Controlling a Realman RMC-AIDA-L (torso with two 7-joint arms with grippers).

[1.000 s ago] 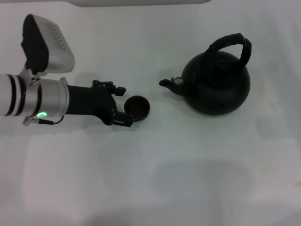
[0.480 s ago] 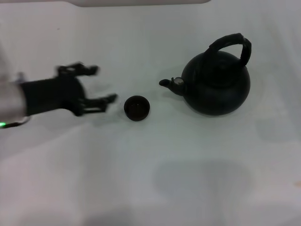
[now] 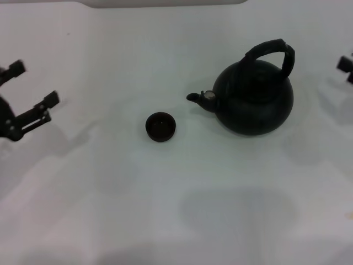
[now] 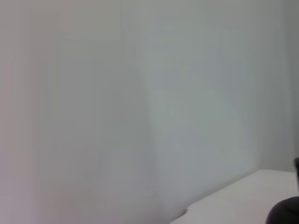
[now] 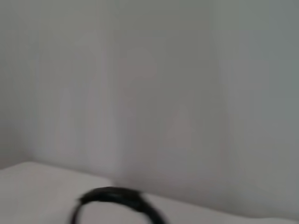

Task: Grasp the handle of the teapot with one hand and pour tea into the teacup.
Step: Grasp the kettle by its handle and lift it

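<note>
worktop [image 3: 165, 221] white, wide bare room along the near edge and between the things. teapot [image 3: 253, 99] stood right of centre, toward the far edge, spout pointing left; handle [image 3: 271, 51] arched over its top, also visible in the right wrist view [image 5: 117, 198]. teacup [image 3: 161, 126] sat upright near centre, apart from the spout. left claw [image 3: 25, 94] at the left edge, fingers spread apart, holding nothing. right claw [image 3: 346, 67] barely showed at the right edge; fingers' state could not be told.

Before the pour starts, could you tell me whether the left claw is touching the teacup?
Apart. The head view shows the left claw near the picture's left edge, with bare white table between it and the teacup.
</note>
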